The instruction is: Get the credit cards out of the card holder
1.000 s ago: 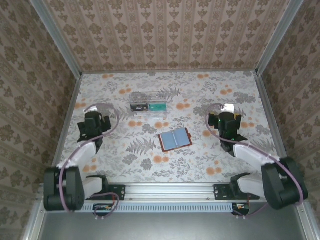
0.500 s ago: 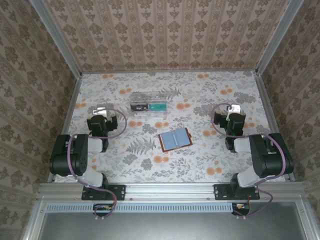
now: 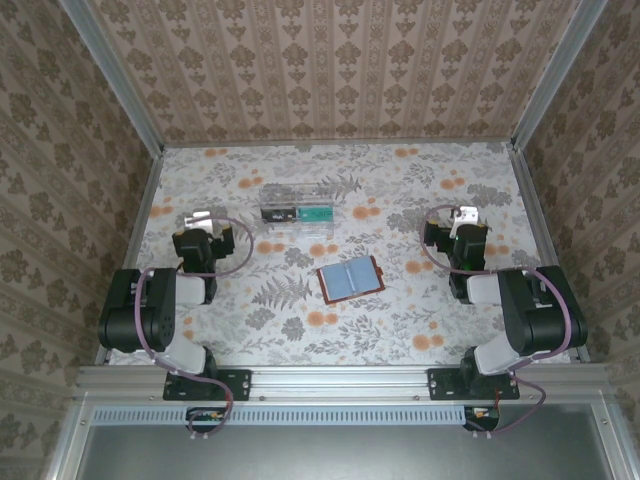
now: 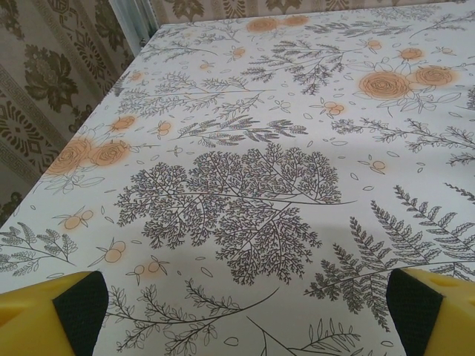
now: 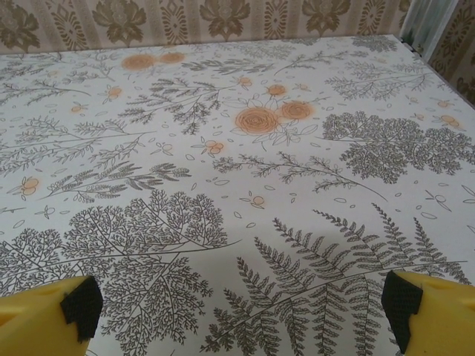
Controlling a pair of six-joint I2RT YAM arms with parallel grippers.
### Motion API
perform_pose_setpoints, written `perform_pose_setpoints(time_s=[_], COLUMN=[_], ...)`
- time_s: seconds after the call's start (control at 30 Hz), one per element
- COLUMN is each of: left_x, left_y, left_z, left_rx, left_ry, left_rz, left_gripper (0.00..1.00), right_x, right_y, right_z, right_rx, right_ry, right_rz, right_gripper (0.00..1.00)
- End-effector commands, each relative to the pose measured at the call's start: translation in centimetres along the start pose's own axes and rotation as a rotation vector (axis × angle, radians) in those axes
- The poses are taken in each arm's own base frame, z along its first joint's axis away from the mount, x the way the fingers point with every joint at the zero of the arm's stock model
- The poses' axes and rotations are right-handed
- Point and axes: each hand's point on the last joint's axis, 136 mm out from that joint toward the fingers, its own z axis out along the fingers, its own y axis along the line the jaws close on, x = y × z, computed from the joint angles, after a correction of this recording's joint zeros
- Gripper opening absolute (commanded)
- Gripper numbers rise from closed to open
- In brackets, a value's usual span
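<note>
The card holder [image 3: 349, 279] lies flat between the left hand [image 3: 201, 221] and right hand [image 3: 463, 216], touching neither, both spread wide

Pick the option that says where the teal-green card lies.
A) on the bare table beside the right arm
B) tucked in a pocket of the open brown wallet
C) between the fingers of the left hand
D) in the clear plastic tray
D: in the top view the teal-green card lies inside the clear tray, on the far side of the card holder, which lies open and apart from the tray.
</note>
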Motion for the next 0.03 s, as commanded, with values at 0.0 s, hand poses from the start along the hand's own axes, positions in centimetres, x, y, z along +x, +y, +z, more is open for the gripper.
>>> perform_pose_setpoints(time_s=[0.0], left_x=[-1.8], left_y=[-0.09], left_z=[0.09], left_rx=[-0.001], left_ry=[-0.054], left_rz=[0.008], left_gripper=[1.0], right_x=[-1.18], right_y=[0.58], right_z=[0.29], right_rx=[-0.023], right_ry=[-0.032], right_rz=[0.005], right_gripper=[1.0])
